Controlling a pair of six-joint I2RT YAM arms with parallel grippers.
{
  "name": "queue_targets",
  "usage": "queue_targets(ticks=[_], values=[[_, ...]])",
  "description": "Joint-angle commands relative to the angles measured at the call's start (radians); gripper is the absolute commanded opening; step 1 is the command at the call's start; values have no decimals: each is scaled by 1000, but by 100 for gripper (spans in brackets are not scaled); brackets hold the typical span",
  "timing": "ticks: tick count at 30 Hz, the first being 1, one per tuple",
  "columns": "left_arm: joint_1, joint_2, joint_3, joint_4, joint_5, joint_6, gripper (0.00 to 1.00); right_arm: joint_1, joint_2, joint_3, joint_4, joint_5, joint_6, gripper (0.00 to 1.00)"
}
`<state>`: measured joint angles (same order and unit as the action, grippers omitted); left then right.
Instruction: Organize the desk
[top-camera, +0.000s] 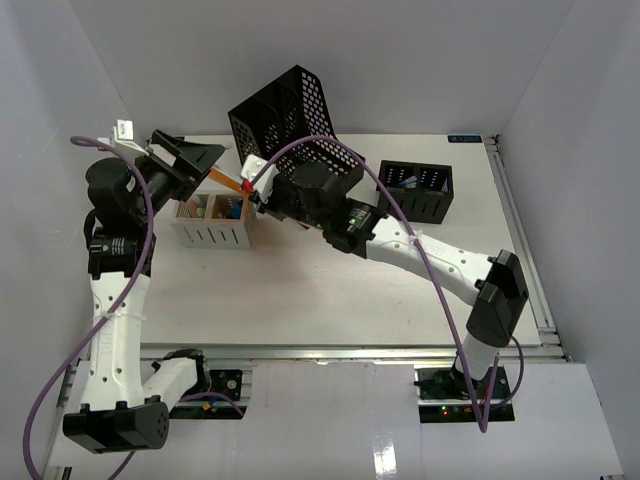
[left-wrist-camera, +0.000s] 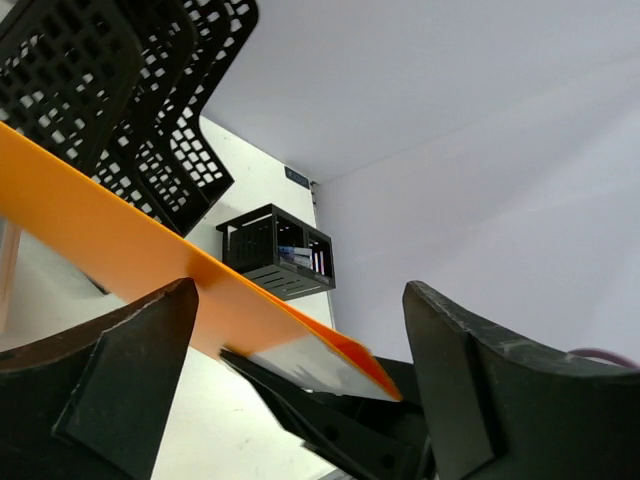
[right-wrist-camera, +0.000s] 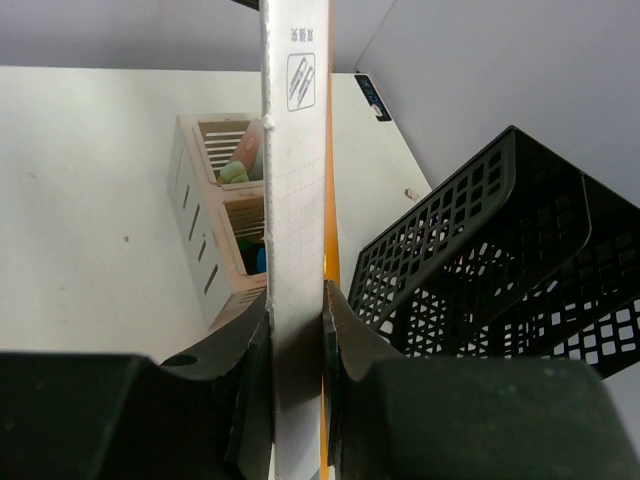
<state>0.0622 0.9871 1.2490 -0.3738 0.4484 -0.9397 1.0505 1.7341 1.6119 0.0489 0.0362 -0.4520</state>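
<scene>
The flat orange pack (right-wrist-camera: 296, 150) is pinched by the right gripper (right-wrist-camera: 297, 305), while the left gripper (left-wrist-camera: 300, 300) is held spread on either side of it, seemingly so that one arm alone can carry it.

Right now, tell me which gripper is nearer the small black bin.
Right. The right gripper, shut on the card, is left of the bin; the left gripper, open, is even farther left.
</scene>
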Motion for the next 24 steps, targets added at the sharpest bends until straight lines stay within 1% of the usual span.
queue_targets(ticks=[1, 4, 6, 9, 11, 16, 19, 24], values=[[-4, 27, 96, 95, 89, 36, 98, -40, -142, -48, 25, -159, 63, 8], [-4, 46, 159, 95, 97, 81, 98, -87, -196, -108, 25, -227, 89, 8], [-5, 54, 191, 95, 102, 109, 98, -139, -239, -157, 27, -271, 116, 8], [-5, 44, 194, 120, 123, 151, 98, -228, -297, -228, 40, -360, 169, 8], [-5, 26, 156, 212, 168, 162, 98, -294, -348, -265, 47, -398, 193, 8], [-4, -50, -29, 467, 315, 134, 98, -405, -441, -347, 53, -480, 213, 8], [-5, -82, -158, 565, 369, 117, 98, -465, -481, -365, 67, -513, 240, 8], [-5, -102, -310, 686, 394, 118, 98, -560, -495, -350, 97, -562, 298, 8]])
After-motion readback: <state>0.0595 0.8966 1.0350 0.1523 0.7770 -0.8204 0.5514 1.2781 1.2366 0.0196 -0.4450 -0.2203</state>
